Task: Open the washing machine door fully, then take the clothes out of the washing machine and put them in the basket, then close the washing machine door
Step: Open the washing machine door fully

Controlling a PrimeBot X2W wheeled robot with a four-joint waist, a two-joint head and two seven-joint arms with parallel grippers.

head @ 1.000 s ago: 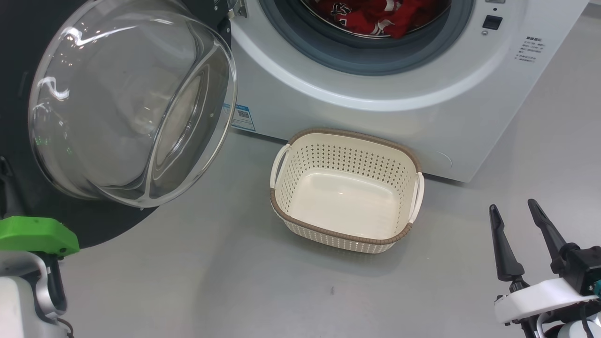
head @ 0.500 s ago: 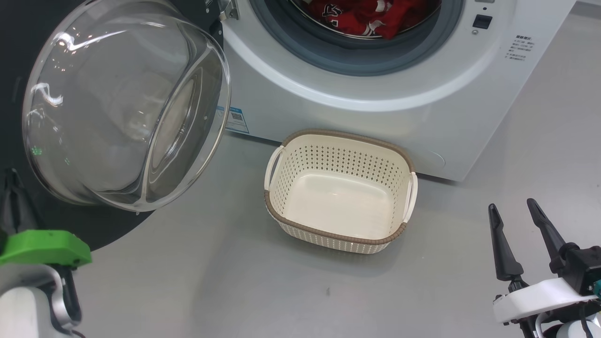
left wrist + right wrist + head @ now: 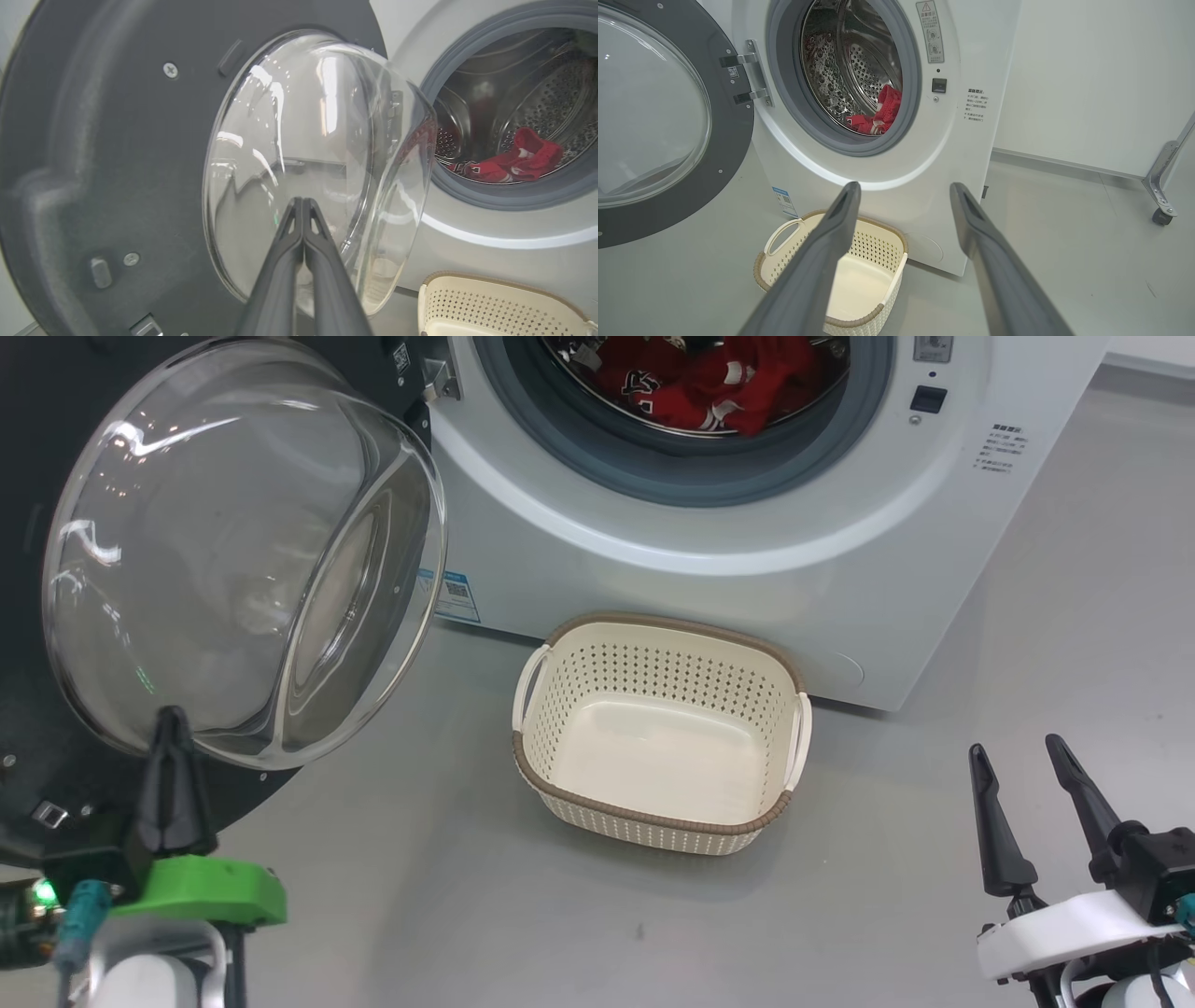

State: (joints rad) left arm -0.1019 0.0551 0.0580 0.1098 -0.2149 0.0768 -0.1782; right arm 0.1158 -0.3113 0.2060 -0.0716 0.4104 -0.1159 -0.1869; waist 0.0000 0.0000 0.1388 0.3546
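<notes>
A white front-loading washing machine (image 3: 747,569) is seen standing on a grey floor (image 3: 420,896), its round opening ringed by a grey rubber gasket (image 3: 672,476) and its perforated steel drum exposed. The washing machine door (image 3: 233,551) is swung wide on its hinge (image 3: 747,77) to the robot's left of the opening. The dark inner face and bulging clear glass bowl are turned outward.

The basket (image 3: 653,672), cream with a brown woven-look rim and white side handles, is set on the floor just in front of the machine, below the opening, and nothing is held in it. The clothes (image 3: 709,387), red with white trim, are heaped low inside the drum, behind the gasket.

The right end effector (image 3: 1016,747) is held at the lower right of the head view. Its two dark fingers are spread apart with nothing between them, well clear of the basket and the machine. The left end effector (image 3: 170,719) is clenched, its fingers pressed together on nothing. It is pointed at the lower part of the glass bowl, and whether the glass is touched cannot be told.

A small blue label sticker (image 3: 456,595) is seen on the machine's front, low down beside the door.
</notes>
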